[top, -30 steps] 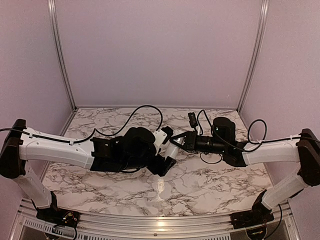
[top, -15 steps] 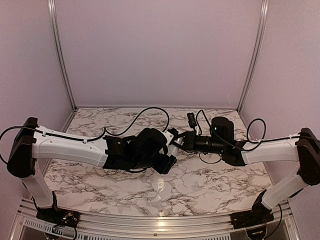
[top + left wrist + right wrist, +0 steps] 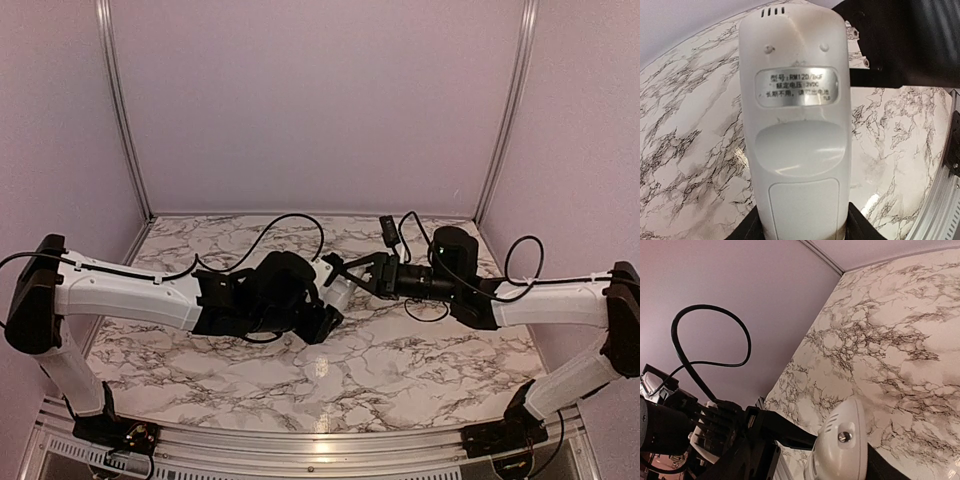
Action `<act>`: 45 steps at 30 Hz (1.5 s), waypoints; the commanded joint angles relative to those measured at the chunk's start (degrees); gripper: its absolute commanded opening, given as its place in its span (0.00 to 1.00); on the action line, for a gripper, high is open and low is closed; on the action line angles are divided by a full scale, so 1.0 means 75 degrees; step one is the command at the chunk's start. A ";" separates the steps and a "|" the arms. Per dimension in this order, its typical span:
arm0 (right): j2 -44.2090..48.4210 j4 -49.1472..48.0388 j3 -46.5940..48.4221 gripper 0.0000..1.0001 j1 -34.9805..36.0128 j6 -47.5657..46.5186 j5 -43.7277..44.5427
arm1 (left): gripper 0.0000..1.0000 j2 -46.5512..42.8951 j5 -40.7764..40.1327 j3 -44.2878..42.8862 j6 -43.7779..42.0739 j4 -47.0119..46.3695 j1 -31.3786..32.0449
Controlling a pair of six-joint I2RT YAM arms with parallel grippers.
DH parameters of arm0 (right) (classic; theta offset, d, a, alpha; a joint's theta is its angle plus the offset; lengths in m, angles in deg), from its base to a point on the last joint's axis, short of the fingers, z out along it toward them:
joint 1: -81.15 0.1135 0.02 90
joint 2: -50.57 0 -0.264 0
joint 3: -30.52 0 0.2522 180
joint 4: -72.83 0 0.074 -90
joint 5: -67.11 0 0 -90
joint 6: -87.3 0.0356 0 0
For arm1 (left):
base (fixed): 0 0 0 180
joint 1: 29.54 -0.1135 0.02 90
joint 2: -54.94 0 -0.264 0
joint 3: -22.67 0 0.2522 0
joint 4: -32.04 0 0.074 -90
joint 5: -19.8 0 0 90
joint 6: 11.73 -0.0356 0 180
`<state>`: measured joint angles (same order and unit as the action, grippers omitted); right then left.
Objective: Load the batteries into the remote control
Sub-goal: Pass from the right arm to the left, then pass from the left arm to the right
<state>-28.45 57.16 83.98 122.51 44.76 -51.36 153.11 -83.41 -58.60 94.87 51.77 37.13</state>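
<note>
The white remote control (image 3: 792,120) fills the left wrist view back side up, showing a silver label and a closed battery cover. My left gripper (image 3: 805,231) is shut on its lower end, a black finger (image 3: 747,231) against each side. From above, the remote control (image 3: 337,291) hangs over mid-table between both arms. In the right wrist view its rounded tip (image 3: 840,450) with the small emitter lies between the spread fingers of my open right gripper (image 3: 815,467), with a gap on the left side. The batteries are out of view.
The marble tabletop (image 3: 400,370) lies below both arms. Black cables (image 3: 290,222) loop over the wrists. Purple walls and aluminium posts (image 3: 505,110) close in the back and sides, and a metal rail (image 3: 300,440) runs along the near edge.
My right gripper, shut on the remote's tip a second ago, has opened. My left gripper has closed on the remote's other end. Both wrists have shifted slightly.
</note>
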 commanded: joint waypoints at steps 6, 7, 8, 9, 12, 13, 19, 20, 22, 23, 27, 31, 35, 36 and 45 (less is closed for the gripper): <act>0.0646 -0.0093 0.0668 0.75 -0.0488 -0.1884 -0.1926 | 0.26 -0.1738 0.3731 0.1461 -0.0680 -0.2621 -0.0523; 0.0728 -0.0182 0.0682 0.75 -0.0491 -0.2082 -0.2120 | 0.26 -0.1869 0.3991 0.1500 -0.0785 -0.2699 -0.0543; 0.0801 -0.0199 0.0709 0.75 -0.0481 -0.2210 -0.2299 | 0.26 -0.1947 0.4220 0.1520 -0.0862 -0.2766 -0.0556; 0.0854 -0.0230 0.0749 0.75 -0.0471 -0.2298 -0.2456 | 0.26 -0.2011 0.4408 0.1524 -0.0930 -0.2820 -0.0558; 0.0952 -0.0518 0.0837 0.73 -0.0392 -0.2377 -0.2996 | 0.27 -0.2165 0.4915 0.1581 -0.1042 -0.3154 -0.0570; 0.0980 -0.0608 0.0857 0.73 -0.0331 -0.2385 -0.3129 | 0.27 -0.2208 0.5011 0.1628 -0.1036 -0.3299 -0.0570; 0.1013 -0.0772 0.1071 0.70 0.0133 -0.2581 -0.3560 | 0.27 -0.2338 0.5403 0.1867 -0.0902 -0.4015 -0.0570; 0.0995 -0.0800 0.1098 0.70 0.0227 -0.2570 -0.3612 | 0.27 -0.2344 0.5454 0.1905 -0.0873 -0.4141 -0.0570; 0.0964 -0.0827 0.1143 0.70 0.0320 -0.2567 -0.3611 | 0.27 -0.2383 0.5465 0.1960 -0.0809 -0.4323 -0.0570; 0.0938 -0.0811 0.1158 0.70 0.0357 -0.2552 -0.3559 | 0.27 -0.2398 0.5444 0.1982 -0.0804 -0.4377 -0.0570; 0.0884 -0.0758 0.1194 0.63 0.0373 -0.2450 -0.3428 | 0.27 -0.2476 0.5274 0.2116 -0.0774 -0.4578 -0.0570; 0.0806 -0.0776 0.1240 0.40 0.0391 -0.2338 -0.3347 | 0.27 -0.2483 0.5056 0.2211 -0.0797 -0.4581 -0.0570; 0.0769 -0.0751 0.1306 0.23 0.0391 -0.2306 -0.3382 | 0.30 -0.2546 0.4826 0.2341 -0.0726 -0.4628 -0.0601; 0.0748 -0.0690 0.1335 0.21 0.0385 -0.2319 -0.3405 | 0.32 -0.2574 0.4811 0.2385 -0.0645 -0.4683 -0.0629; 0.0554 0.0938 0.1856 0.09 0.0212 -0.2870 -0.3172 | 0.87 -0.3178 0.4671 0.2926 0.0134 -0.4808 -0.1187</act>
<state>-23.42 54.83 93.69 124.92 25.68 -76.49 133.44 -46.41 -38.64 93.98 17.26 30.23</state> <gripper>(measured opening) 0.450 0.790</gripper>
